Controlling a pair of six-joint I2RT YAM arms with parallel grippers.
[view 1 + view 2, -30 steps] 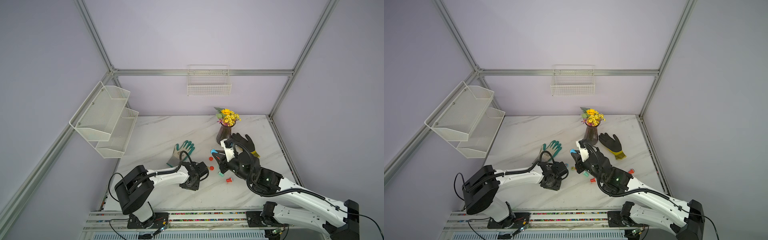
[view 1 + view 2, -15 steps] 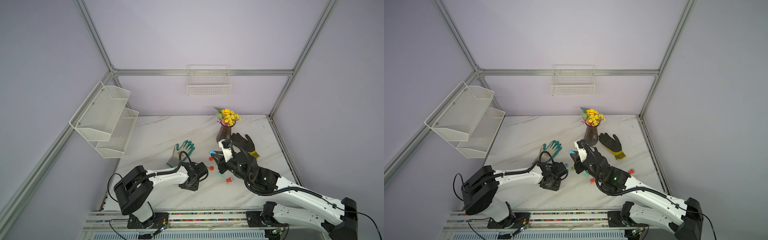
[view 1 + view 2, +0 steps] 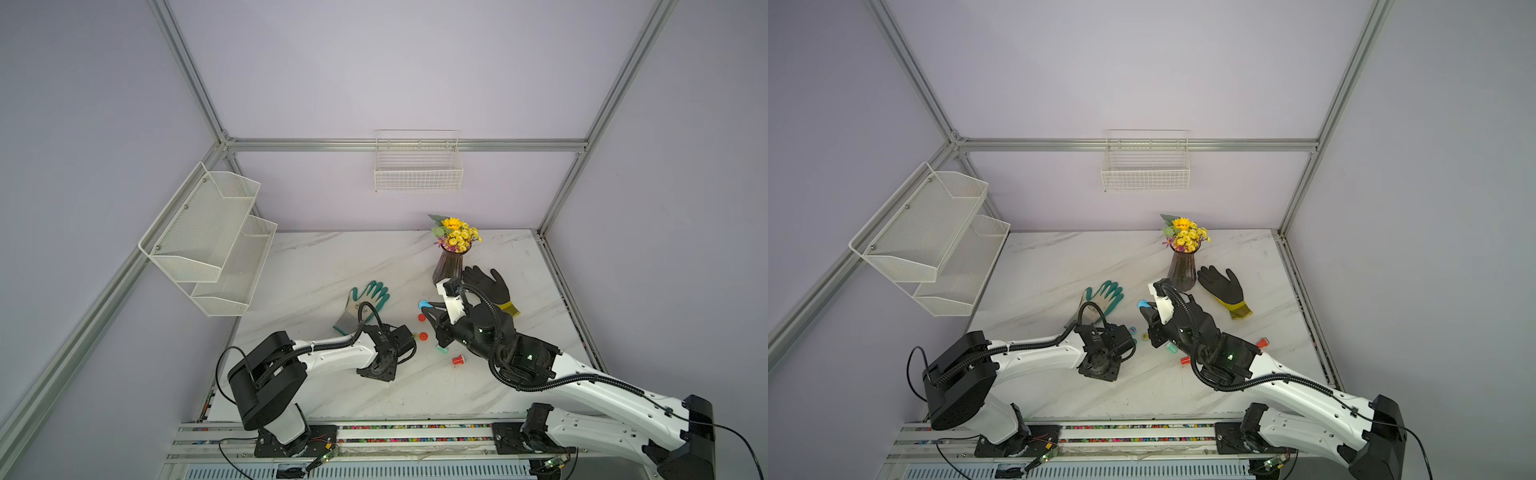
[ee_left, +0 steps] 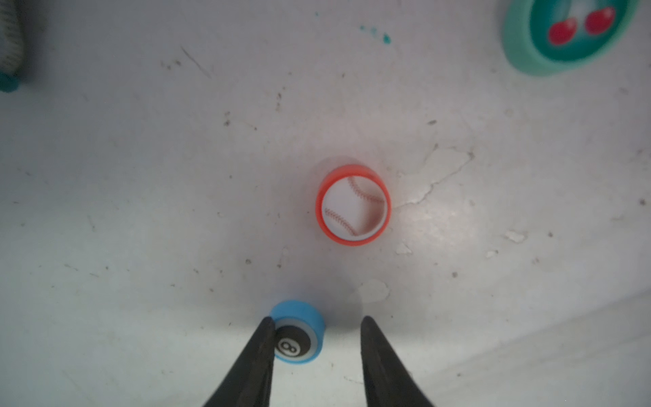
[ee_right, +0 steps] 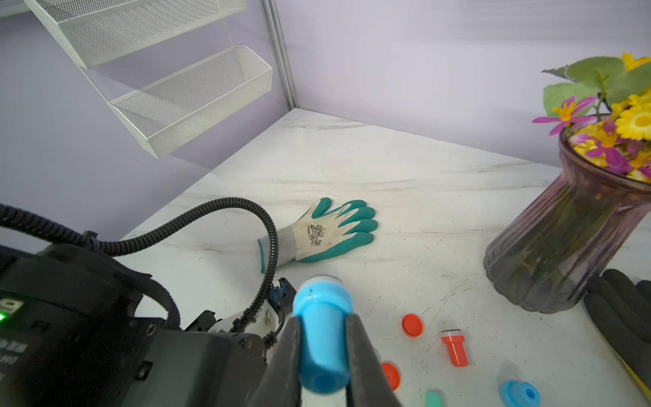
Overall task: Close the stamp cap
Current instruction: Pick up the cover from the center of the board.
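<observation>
Presently found right claw (image 5: 323, 322) clamped on short blue plastic stamp barrel (image 5: 322, 338), long axis pointing ahead past fingertips, pad end outward. Found round blue eight-ball cap (image 4: 297, 333) flat on white marble surface (image 4: 141, 176), inside left claw (image 4: 317, 318), jaws narrowly parted, touching one finger, ungripped. Judged cap below raised stamp, left arm nearer. Noted red baseball ring cap (image 4: 353, 204) just beyond.

Flower vase (image 3: 448, 266), black glove (image 3: 487, 286) beside it, green glove (image 3: 368, 297), wall shelf (image 3: 208, 232)
</observation>
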